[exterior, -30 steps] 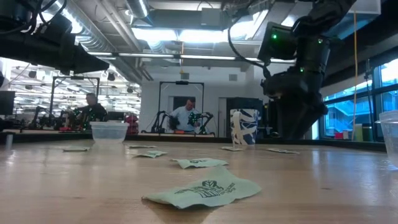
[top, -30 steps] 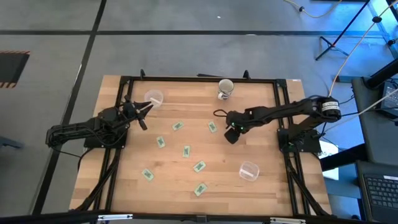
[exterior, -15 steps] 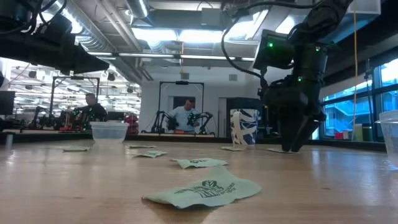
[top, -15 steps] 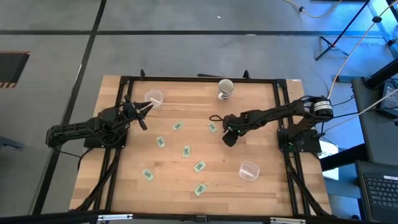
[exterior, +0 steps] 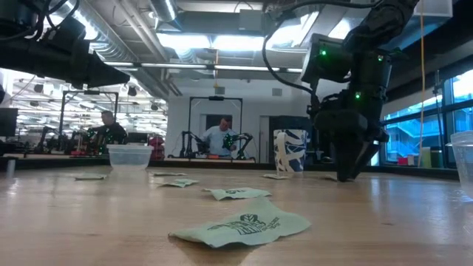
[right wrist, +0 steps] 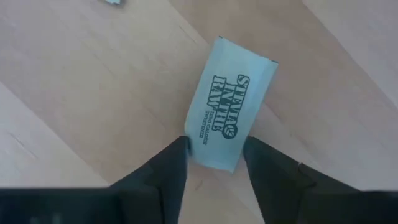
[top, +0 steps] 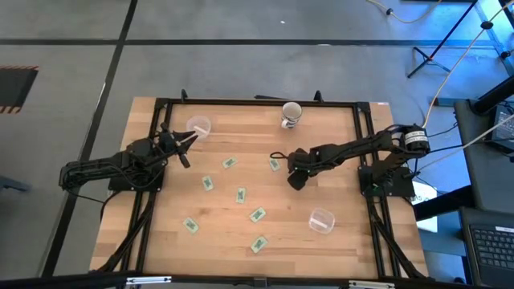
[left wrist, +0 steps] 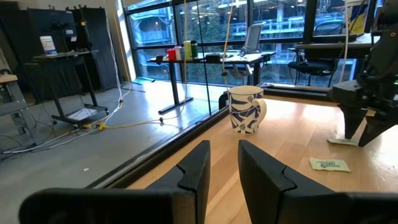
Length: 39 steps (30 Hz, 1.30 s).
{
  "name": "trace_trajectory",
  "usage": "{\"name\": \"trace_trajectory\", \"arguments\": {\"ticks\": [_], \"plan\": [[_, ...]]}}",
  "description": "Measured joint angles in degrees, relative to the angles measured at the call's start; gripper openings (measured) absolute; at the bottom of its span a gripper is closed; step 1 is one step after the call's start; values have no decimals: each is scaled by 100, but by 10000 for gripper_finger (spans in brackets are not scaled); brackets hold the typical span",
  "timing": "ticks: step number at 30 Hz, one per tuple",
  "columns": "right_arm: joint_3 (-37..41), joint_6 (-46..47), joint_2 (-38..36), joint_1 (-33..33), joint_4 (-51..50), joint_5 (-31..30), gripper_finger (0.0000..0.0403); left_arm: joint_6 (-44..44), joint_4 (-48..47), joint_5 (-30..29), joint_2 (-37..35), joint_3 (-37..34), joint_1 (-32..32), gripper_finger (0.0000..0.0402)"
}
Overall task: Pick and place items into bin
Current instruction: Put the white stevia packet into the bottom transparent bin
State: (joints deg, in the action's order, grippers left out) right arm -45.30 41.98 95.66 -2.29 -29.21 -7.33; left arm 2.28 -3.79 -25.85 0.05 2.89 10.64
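Wood planks, pale and straight-grained, form the table [top: 316, 128], framed by dark rails. Flat rectangular packets lie scattered across its middle: thin, green, printed in black. The right gripper [right wrist: 213, 163] is down at the tabletop with its two dark, blunt fingers [right wrist: 166, 163] straddling one end of a packet [right wrist: 231, 128]; the jaws stand parted, one on each side of its short edge, and whether they touch it cannot be told. That packet lies flat on the wood near the table's centre, below a patterned mug [top: 291, 115]. The left gripper [left wrist: 222, 163] waits near the left rail beside a clear round cup [top: 197, 126], its smooth black fingers narrowly apart with nothing between. Another clear cup [top: 321, 220] sits lower right.
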Motion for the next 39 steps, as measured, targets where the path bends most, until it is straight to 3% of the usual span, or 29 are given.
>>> {"name": "trace_trajectory", "arguments": {"ticks": [7, 39], "plan": [[7, -1, -2, -2, -17, 3, 121, 0, -1, 0, 0, 0, 0, 77], [-568, -379, 43, 20, -697, -186, 119, -1, -2, -1, -1, -1, 0, 77]]}}
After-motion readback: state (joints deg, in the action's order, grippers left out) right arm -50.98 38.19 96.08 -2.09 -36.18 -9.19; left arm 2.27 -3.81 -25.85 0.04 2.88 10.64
